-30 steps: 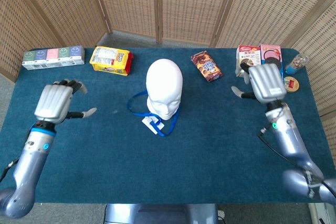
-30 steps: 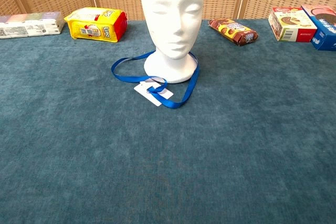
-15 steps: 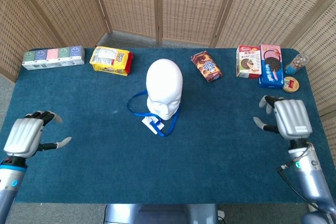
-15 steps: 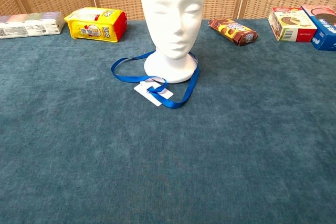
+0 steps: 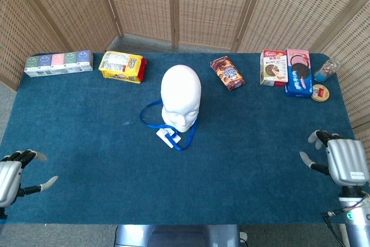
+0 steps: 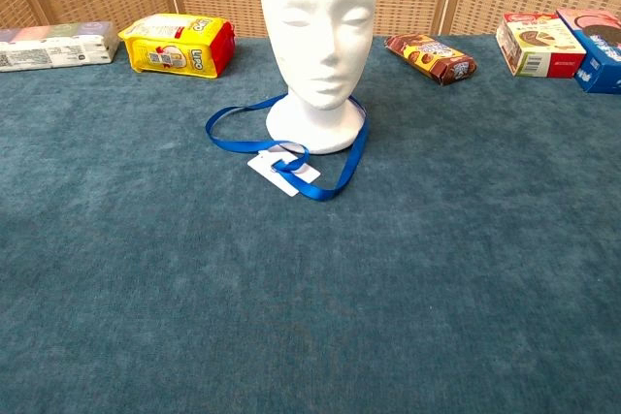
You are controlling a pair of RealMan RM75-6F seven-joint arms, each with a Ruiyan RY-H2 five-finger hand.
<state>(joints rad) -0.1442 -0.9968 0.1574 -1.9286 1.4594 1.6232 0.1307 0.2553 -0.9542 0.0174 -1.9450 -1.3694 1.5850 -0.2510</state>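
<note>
A white foam mannequin head (image 5: 181, 96) (image 6: 318, 41) stands upright in the middle of the blue table. A blue lanyard (image 5: 151, 121) (image 6: 291, 139) lies looped around its base, with a white card (image 5: 168, 137) (image 6: 284, 173) in front. My left hand (image 5: 11, 179) hovers at the table's near left corner, fingers spread, holding nothing. At the near right corner my right hand (image 5: 341, 161) is likewise spread and empty. Both hands are far from the head and absent from the chest view.
Along the back edge lie a multicoloured pack (image 5: 58, 63), a yellow snack bag (image 5: 121, 66) (image 6: 179, 45), a brown cookie pack (image 5: 227, 73) (image 6: 430, 57), boxes (image 5: 287, 69) (image 6: 535, 44), a small jar (image 5: 325, 72) and a round lid (image 5: 319, 92). Wicker screens (image 5: 173, 4) stand behind.
Both hands have drawn back from mid-table toward the near corners, lowering at the left and right edges. The head, lanyard and packages have not moved.
</note>
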